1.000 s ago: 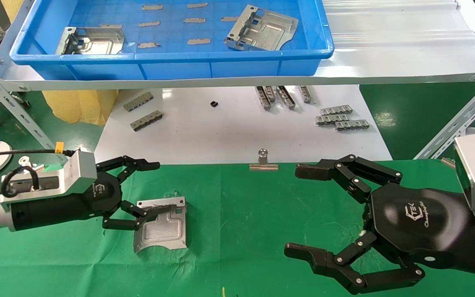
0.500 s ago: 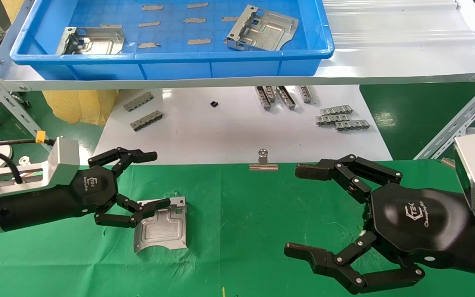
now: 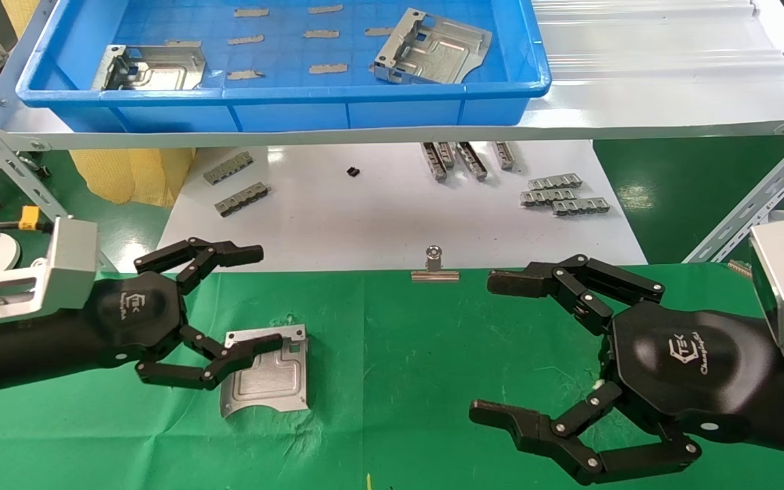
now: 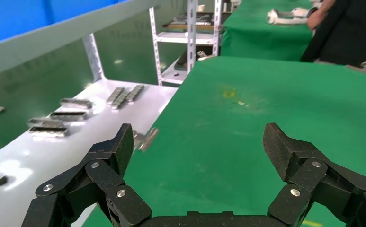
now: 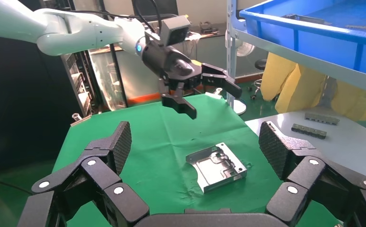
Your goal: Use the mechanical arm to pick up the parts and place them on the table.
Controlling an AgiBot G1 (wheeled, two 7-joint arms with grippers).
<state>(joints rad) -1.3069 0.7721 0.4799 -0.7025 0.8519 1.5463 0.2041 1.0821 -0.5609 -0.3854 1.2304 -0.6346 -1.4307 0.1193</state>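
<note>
One silvery part lies flat on the green table; it also shows in the right wrist view. My left gripper is open and empty. Its lower finger crosses the part's upper left corner in the head view. The right wrist view shows this gripper raised above the cloth, clear of the part. Its own view shows only cloth between the fingers. My right gripper rests open and empty over the cloth at the right. Two more parts lie in the blue tray.
The blue tray stands on a white metal shelf above the work area. Grey toothed strips lie on the white sheet beneath it. A binder clip holds the cloth's far edge. Slanted shelf braces stand at both sides.
My left arm has risen with its fingers open. The part on the cloth has stayed where it lay. The right arm has not moved.
</note>
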